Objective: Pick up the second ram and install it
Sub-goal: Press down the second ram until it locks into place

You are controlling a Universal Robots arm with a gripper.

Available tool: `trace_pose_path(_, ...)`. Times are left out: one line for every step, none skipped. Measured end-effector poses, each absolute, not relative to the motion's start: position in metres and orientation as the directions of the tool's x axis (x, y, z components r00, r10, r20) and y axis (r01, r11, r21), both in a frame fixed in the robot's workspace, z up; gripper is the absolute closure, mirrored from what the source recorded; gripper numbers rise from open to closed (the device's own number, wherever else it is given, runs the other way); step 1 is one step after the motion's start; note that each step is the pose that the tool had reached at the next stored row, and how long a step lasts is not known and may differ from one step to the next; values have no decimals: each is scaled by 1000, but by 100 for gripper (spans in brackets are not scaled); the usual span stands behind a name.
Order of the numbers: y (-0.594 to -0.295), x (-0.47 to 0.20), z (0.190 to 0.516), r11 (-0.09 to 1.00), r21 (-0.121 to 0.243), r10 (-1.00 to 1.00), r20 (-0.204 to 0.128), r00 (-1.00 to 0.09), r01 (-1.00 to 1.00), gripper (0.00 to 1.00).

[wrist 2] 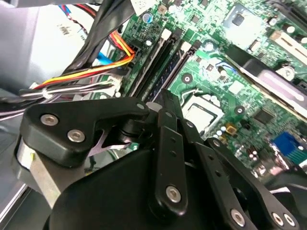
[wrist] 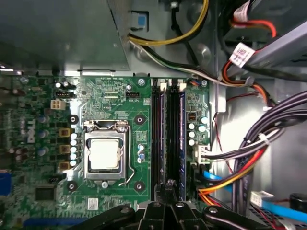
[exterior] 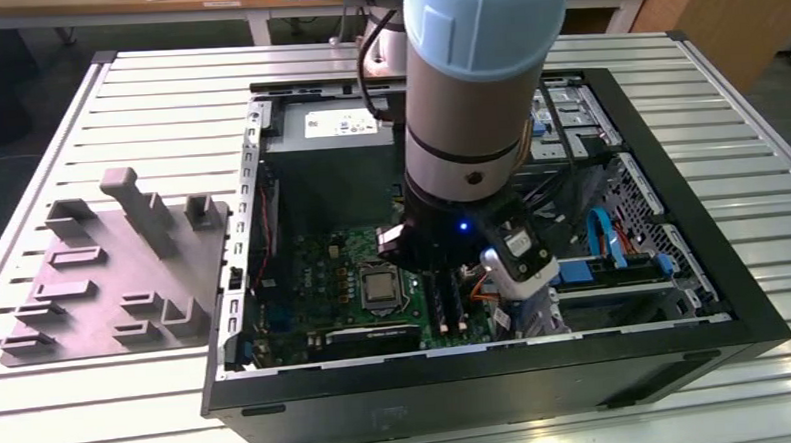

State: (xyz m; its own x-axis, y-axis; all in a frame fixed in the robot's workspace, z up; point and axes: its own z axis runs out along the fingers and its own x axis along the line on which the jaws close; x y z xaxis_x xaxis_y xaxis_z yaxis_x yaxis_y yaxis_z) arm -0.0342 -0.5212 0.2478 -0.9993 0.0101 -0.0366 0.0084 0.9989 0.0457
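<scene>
The ram (wrist 2: 169, 64) stands on edge among the black slots (wrist: 156, 129) on the motherboard (wrist: 115, 96). In the second wrist view its long axis runs straight away from the hand (wrist 2: 165, 98), so the hand sits at its near end and in line with it. The hand's fingers are pressed together. I cannot tell whether their tips touch the stick's top edge or hang just above it, nor whether it is fully seated.

The socket (wrist: 103, 155) lies just beside the slots. In the exterior view the arm (exterior: 471, 108) reaches down into the case (exterior: 509, 362), lower centre of the frame, on the desk (exterior: 163, 92).
</scene>
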Motion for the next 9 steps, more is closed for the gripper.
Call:
trace_pose_path(-521,-34,250,999,46,10,-37,-999,8,90)
trace_pose_path(-521,-34,251,999,46,10,-37,-999,8,90)
trace_pose_path(-521,-34,251,999,46,10,-37,-999,8,90)
trace_pose_path(-521,-34,251,999,46,10,-37,-999,8,90)
trace_pose_path(-521,-34,251,999,46,10,-37,-999,8,90)
trace_pose_path(-521,-34,251,999,46,10,-37,-999,8,90)
trace_pose_path(-520,-34,251,999,45,10,-37,-999,8,90)
trace_pose_path(-518,-34,251,999,45,10,-37,-999,8,90)
trace_pose_path(-515,-34,251,999,46,10,-37,-999,8,90)
